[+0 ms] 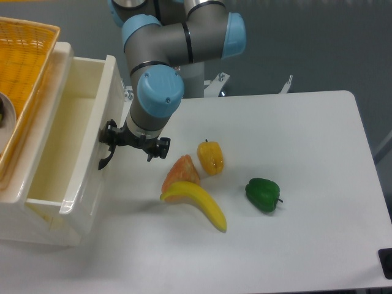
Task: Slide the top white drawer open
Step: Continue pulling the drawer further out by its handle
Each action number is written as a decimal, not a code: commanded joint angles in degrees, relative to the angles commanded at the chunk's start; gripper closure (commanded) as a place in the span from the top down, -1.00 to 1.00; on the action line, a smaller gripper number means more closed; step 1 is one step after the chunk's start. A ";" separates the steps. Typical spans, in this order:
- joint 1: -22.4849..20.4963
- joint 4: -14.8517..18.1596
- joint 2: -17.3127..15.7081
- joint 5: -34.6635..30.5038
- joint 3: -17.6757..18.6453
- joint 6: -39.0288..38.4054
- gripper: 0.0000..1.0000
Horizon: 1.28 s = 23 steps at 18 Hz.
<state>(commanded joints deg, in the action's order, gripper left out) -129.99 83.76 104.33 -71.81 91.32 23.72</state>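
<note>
1 banana point(199, 201), 2 peppers point(263, 194)

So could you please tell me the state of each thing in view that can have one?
top white drawer: pulled well out, its box empty as far as shows.
black handle: at the claw's near end; contact unclear.
claw: beside the drawer front; open.
banana: lying on the table, touching the orange wedge.
green pepper: lying apart.
</note>
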 joint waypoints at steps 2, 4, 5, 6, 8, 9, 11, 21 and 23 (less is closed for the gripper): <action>-0.35 0.26 0.00 0.00 -0.09 0.97 1.00; -0.71 0.26 -0.09 0.00 -0.09 0.98 1.00; -0.71 0.26 -0.09 0.00 -0.26 0.98 1.00; -0.79 0.35 -0.09 0.00 -0.70 0.98 1.00; -1.06 0.61 0.00 0.00 -0.88 0.98 1.00; -1.06 0.62 0.00 0.00 -0.88 0.98 1.00; -1.15 0.62 0.00 0.00 -0.97 0.98 1.00; -2.29 0.62 0.35 -0.53 -1.76 1.06 1.00; -2.64 0.62 0.35 -0.53 -1.85 1.15 1.00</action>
<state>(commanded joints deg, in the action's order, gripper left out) -132.63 84.38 104.68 -72.33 89.47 24.87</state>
